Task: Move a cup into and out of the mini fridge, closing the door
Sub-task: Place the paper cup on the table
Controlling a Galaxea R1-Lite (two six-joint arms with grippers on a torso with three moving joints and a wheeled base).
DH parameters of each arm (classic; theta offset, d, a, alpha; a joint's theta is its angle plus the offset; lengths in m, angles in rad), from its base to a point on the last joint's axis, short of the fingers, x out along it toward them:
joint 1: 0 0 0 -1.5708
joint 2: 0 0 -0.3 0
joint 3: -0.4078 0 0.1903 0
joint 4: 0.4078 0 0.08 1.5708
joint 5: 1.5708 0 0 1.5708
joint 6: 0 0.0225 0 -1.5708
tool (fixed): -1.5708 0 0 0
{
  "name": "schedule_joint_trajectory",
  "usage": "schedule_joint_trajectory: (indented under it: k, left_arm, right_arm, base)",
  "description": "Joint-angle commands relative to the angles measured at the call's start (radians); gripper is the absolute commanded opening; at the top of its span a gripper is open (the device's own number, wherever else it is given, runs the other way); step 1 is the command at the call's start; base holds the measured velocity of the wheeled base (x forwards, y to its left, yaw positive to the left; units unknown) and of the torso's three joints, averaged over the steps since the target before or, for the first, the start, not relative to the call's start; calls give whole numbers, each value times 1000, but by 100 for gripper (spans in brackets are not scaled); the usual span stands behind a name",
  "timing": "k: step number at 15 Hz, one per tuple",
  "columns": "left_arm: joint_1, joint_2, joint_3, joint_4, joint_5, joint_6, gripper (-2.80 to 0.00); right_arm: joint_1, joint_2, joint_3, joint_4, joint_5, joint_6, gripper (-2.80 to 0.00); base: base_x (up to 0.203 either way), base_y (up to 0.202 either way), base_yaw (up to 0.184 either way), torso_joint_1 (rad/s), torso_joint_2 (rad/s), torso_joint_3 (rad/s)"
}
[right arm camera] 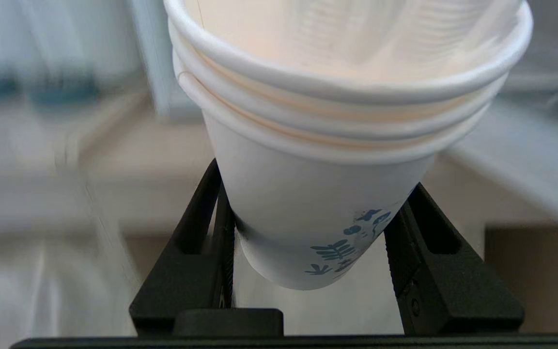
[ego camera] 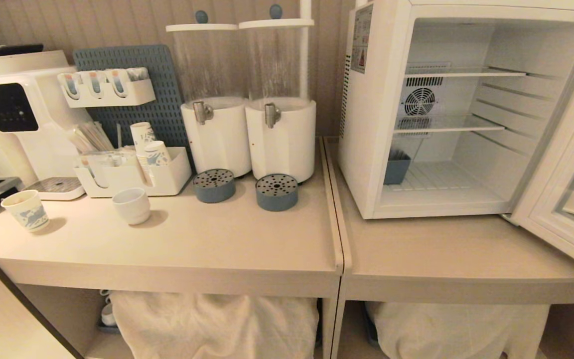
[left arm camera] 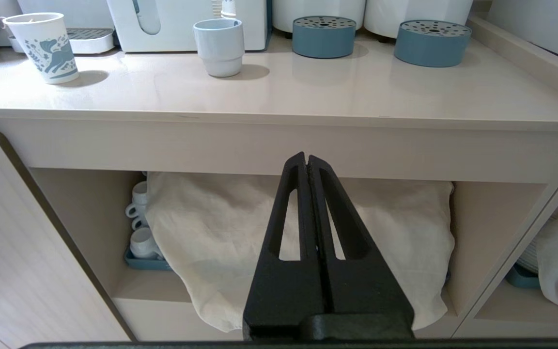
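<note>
Holding: the right gripper has the cup between its two black fingers, which press on the lower part of the cup from both sides.
Cup: it is tall, white, made of a few paper cups nested together with a layered rim, and a small blue print shows low on its side; it is not seen in the head view, and the background behind it in the right wrist view is too blurred to tell where exactly it is.
Left end of counter: a short paper cup with blue pattern stands near the coffee machine, and a plain white ceramic cup stands a bit to the right of it, in front of a white organizer box.
Middle of counter: two white drink dispensers stand side by side, each with a round blue drip tray in front.
Left gripper: its fingers are pressed together with nothing between them; it hangs low in front of the counter, facing a white cloth in the shelf below.
Mini fridge: it stands on the right counter; inside are thin shelves, a round fan and a small blue box on the floor.
Door: it is swung wide open to the right.
</note>
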Motion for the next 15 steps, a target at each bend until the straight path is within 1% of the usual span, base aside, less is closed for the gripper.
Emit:
schedule_joint_trajectory:
  k: [1,4,6,15]
  left_arm:
    - [0,1,18,-1,0,-2,-280]
    - [0,1,18,-1,0,0,-280]
    - [0,1,18,-1,0,-2,-280]
    - [0,1,18,-1,0,0,-280]
  right_arm:
    - [1,0,7,120,26,-45,-280]
    - [1,0,-2,138,31,-51,-280]
    - [1,0,0,130,26,-24,-280]
    - [1,0,-2,136,26,-26,-280]
  base:
    - [0,0,0,0,0,0]
    - [0,0,0,0,0,0]
    - [0,0,0,0,0,0]
    - [0,0,0,0,0,0]
